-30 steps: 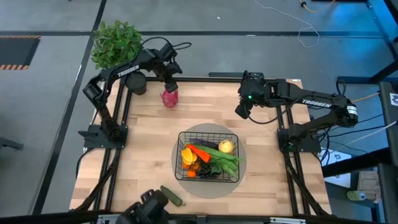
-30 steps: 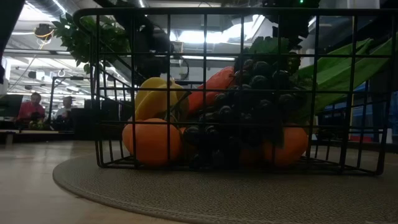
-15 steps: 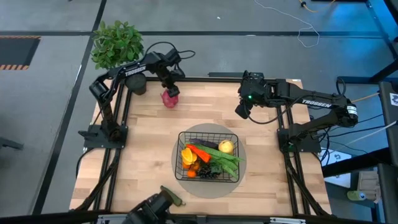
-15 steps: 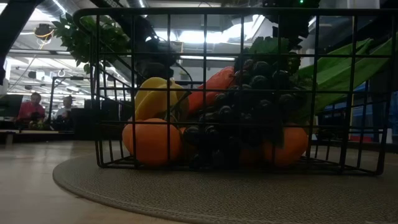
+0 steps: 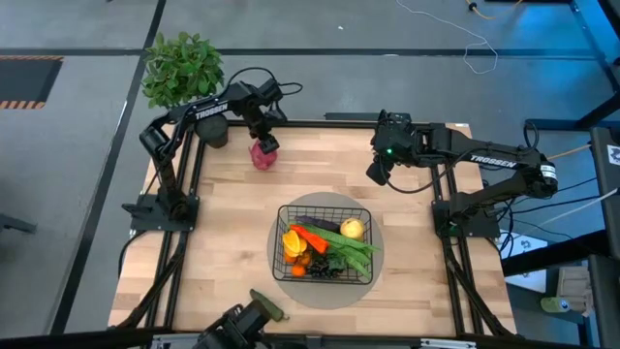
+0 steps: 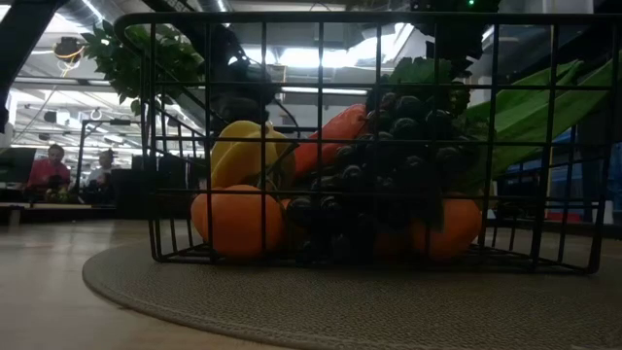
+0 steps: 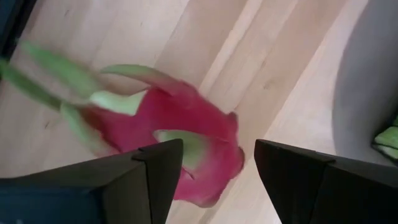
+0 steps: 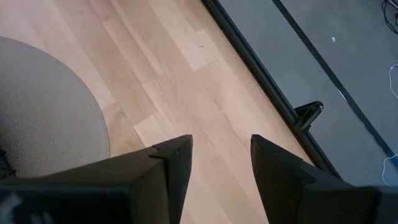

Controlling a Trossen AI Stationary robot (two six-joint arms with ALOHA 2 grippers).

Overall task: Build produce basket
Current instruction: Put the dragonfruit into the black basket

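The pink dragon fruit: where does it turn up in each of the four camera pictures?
High view: the dragon fruit lies near the table's far left edge, under the left gripper.
Low view: not visible; the basket fills the picture.
Left wrist view: the fruit lies left of the middle, partly behind the left finger.
Right wrist view: not in it.
Shared landmark: the round grey mat, seen in every view.

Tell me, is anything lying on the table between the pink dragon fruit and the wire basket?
No. From above, only bare wooden table separates the dragon fruit, under the open left gripper, from the basket, then the grey mat the basket sits on.
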